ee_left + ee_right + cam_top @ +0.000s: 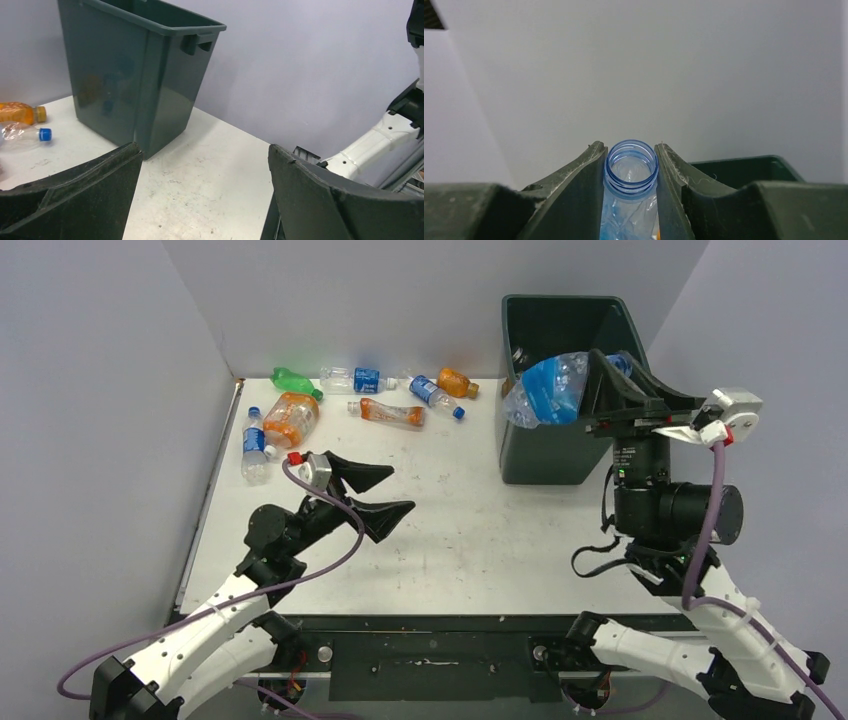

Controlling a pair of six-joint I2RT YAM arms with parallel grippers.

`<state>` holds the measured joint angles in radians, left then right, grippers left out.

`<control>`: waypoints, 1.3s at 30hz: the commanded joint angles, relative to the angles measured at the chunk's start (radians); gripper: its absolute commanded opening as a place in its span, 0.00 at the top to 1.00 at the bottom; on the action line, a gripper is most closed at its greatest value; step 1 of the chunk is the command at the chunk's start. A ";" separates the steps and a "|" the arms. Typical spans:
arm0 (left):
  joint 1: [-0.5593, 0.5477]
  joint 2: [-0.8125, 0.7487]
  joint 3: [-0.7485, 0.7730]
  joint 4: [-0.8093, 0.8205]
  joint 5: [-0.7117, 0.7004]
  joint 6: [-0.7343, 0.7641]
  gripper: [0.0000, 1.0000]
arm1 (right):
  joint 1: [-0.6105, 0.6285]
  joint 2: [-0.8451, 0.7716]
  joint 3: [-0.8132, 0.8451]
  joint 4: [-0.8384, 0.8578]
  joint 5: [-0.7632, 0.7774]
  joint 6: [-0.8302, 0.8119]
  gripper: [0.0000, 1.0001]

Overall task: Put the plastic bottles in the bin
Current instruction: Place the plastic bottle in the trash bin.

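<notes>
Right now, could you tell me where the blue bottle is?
Top view, right side: the blue bottle is pinched by the right fingers over the bin.

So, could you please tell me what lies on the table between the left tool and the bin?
Nothing: the top external view shows only bare, scuffed tabletop between the left tool and the bin; the left wrist view agrees.
</notes>
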<state>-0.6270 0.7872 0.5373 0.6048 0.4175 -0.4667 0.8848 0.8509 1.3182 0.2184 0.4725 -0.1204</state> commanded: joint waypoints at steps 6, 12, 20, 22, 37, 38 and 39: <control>-0.005 -0.046 -0.023 0.012 -0.115 0.042 0.04 | -0.092 0.300 0.069 0.662 0.226 -0.385 0.95; -0.009 -0.040 -0.018 0.017 -0.100 0.031 0.04 | -0.398 0.508 0.219 0.590 0.200 -0.204 0.95; -0.010 -0.076 -0.019 0.002 -0.122 0.060 0.04 | -0.619 0.670 0.295 0.443 0.125 0.100 0.95; -0.011 -0.071 -0.016 0.002 -0.121 0.059 0.04 | -0.638 0.709 0.311 0.434 0.131 0.132 0.95; -0.012 -0.082 -0.011 -0.017 -0.131 0.066 0.04 | -0.720 0.929 0.466 0.327 0.130 0.264 0.95; -0.012 -0.080 -0.011 -0.016 -0.128 0.064 0.04 | -0.725 0.935 0.466 0.323 0.130 0.270 0.95; -0.012 -0.078 -0.011 -0.016 -0.127 0.062 0.04 | -0.728 0.939 0.464 0.322 0.126 0.275 0.95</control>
<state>-0.6342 0.7166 0.5106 0.5716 0.2996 -0.4118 0.1776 1.7920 1.7290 0.5407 0.6155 0.0967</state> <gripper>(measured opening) 0.962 0.357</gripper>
